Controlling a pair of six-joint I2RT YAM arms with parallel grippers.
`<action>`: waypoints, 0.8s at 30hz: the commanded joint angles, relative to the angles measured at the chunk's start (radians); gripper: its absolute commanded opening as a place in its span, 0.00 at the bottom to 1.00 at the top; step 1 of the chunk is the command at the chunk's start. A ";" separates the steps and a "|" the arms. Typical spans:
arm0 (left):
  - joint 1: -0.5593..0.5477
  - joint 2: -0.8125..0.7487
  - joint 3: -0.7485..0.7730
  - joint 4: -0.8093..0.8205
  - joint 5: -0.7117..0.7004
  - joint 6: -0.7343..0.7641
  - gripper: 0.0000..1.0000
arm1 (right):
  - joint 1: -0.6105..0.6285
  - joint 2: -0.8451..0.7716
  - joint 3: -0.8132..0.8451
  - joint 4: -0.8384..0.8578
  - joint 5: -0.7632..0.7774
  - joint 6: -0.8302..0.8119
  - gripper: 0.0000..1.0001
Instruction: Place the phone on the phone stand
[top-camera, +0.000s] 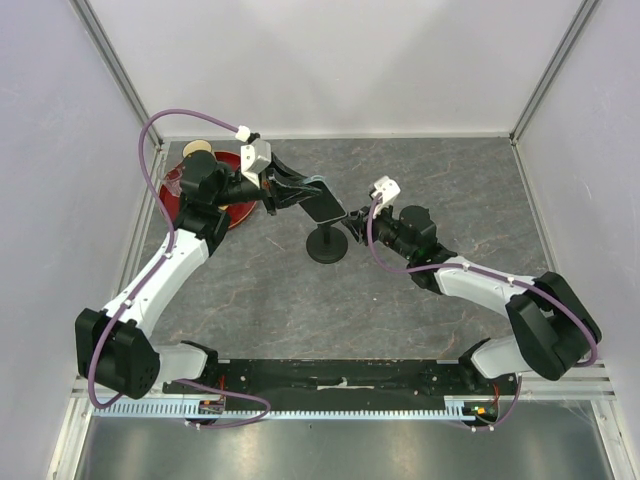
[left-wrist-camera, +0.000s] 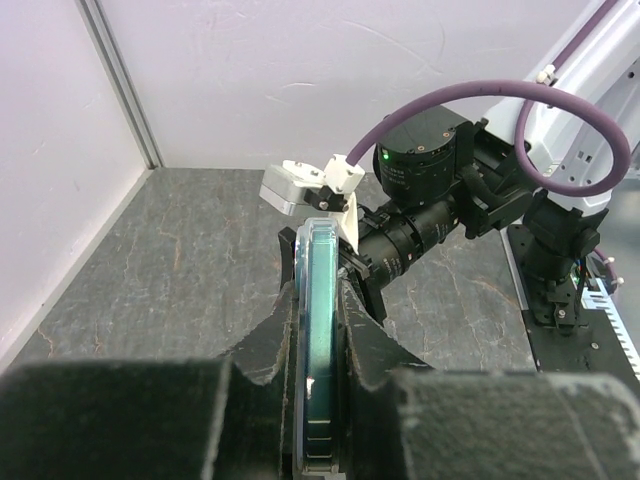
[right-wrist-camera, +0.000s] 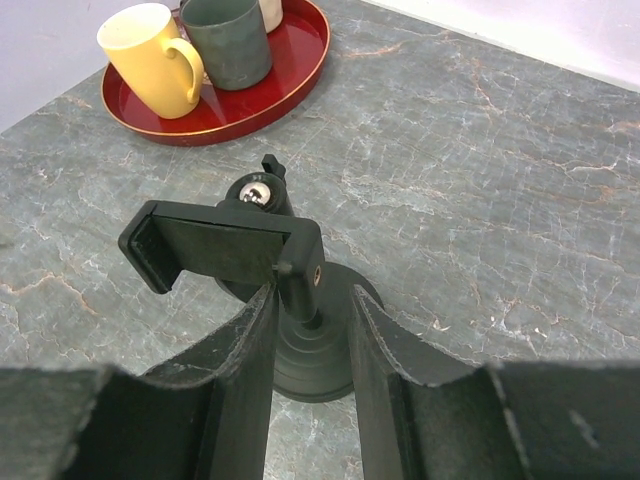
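The phone (top-camera: 328, 207) hangs tilted in the air just above the phone stand (top-camera: 327, 245), with my left gripper (top-camera: 300, 195) shut on it. In the left wrist view the phone (left-wrist-camera: 320, 330) stands edge-on, pinched between both fingers of the left gripper (left-wrist-camera: 318, 295). The phone stand (right-wrist-camera: 215, 245) is black, with a round base, a short stem and a clamp bracket tilted to the left. My right gripper (right-wrist-camera: 312, 292) is open and is just to the right of the stem. Its fingers stand clear of the stem.
A red tray (right-wrist-camera: 200, 130) at the back left carries a yellow mug (right-wrist-camera: 155, 60) and a grey-green cup (right-wrist-camera: 225, 40). The same red tray (top-camera: 238, 215) lies partly under my left arm. White walls close the table on three sides.
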 joint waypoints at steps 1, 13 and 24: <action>-0.001 -0.030 0.007 0.072 -0.012 -0.022 0.02 | 0.006 0.018 0.039 0.063 -0.003 -0.007 0.40; -0.001 -0.033 -0.026 0.058 -0.035 -0.008 0.02 | 0.006 0.002 0.055 0.048 -0.011 -0.010 0.40; -0.001 -0.033 -0.029 0.058 -0.035 -0.013 0.02 | 0.005 0.016 0.078 0.022 -0.012 -0.024 0.29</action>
